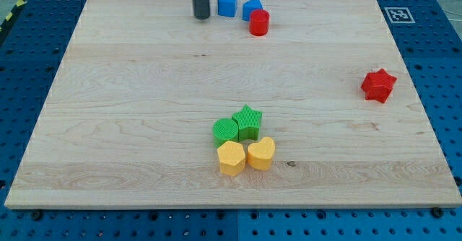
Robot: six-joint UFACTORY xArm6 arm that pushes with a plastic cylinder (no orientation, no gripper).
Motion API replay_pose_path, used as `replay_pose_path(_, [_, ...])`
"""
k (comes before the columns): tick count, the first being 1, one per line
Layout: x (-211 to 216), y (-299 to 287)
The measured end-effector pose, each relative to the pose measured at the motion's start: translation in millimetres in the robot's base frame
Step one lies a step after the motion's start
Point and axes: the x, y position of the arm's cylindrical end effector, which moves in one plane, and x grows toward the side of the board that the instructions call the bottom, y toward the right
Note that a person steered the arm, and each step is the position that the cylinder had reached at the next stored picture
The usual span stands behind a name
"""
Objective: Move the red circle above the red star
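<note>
The red circle (259,22) is a short red cylinder near the view's top, just below and right of a blue pentagon-like block (251,8). The red star (378,85) sits alone near the board's right edge, well below and to the right of the red circle. My tip (201,16) is the lower end of the dark rod at the view's top, left of a blue cube (227,3) and about 80 px left of the red circle, touching neither.
A cluster sits at lower centre: a green circle (226,130), a green star (248,121), a yellow hexagon (231,158) and a yellow heart (260,154). The wooden board (130,125) lies on a blue perforated table. A marker tag (398,14) is at the top right corner.
</note>
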Motion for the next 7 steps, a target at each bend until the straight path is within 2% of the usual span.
replay_pose_path(3, [0.0,24.5])
replay_pose_path(4, [0.2,50.9])
replay_pose_path(7, [42.4,91.5])
